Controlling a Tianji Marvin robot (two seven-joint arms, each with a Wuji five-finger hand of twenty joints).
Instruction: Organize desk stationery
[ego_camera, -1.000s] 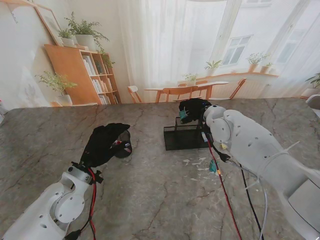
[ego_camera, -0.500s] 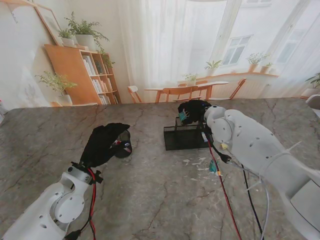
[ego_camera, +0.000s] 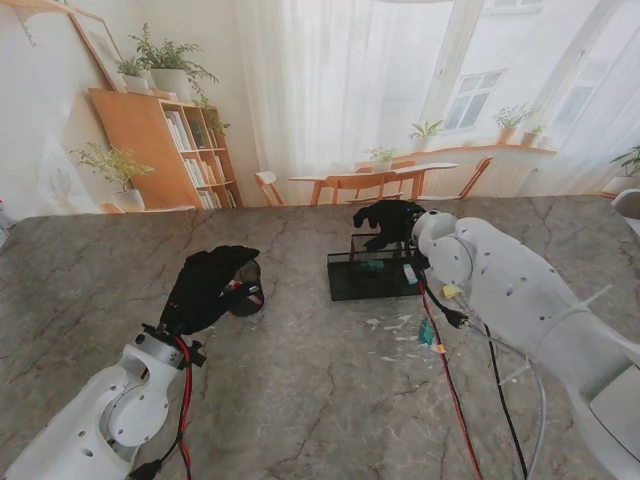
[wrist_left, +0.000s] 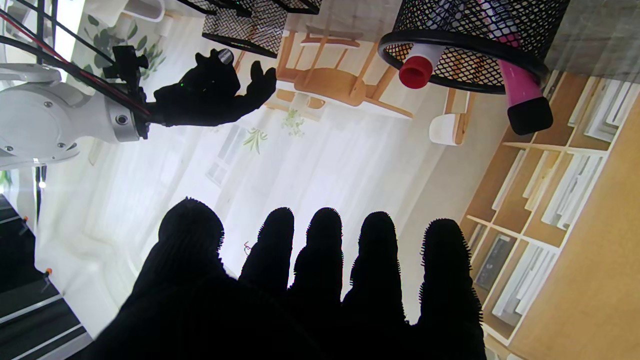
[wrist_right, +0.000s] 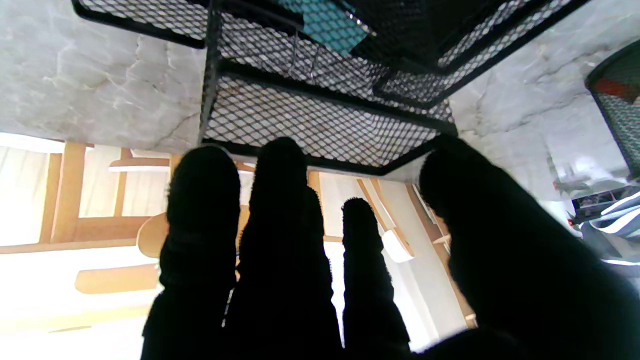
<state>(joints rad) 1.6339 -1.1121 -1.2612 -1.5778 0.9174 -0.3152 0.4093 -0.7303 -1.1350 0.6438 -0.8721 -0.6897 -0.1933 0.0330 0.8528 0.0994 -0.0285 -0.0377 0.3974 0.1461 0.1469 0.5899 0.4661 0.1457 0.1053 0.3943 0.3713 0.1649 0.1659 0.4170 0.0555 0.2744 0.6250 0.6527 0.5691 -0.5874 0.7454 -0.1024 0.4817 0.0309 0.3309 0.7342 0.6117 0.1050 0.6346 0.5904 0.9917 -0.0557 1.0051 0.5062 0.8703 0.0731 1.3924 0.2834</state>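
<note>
Our right hand (ego_camera: 388, 222) hovered over the mesh tray (ego_camera: 372, 276), fingers (wrist_right: 280, 190) spread empty above the teal item (ego_camera: 372, 266); left hand (ego_camera: 207, 287) open.

Black wire-mesh metal tray (ego_camera: 372, 275); grey veined stone-look table (ego_camera: 300, 390), matt.

Home interior, bookshelf (ego_camera: 180, 150), houseplants (ego_camera: 165, 62), dining table (ego_camera: 375, 178)

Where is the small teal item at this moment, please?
In the stand view, the teal item lies inside the black mesh tray, right of centre, just beneath the open right hand.
</note>
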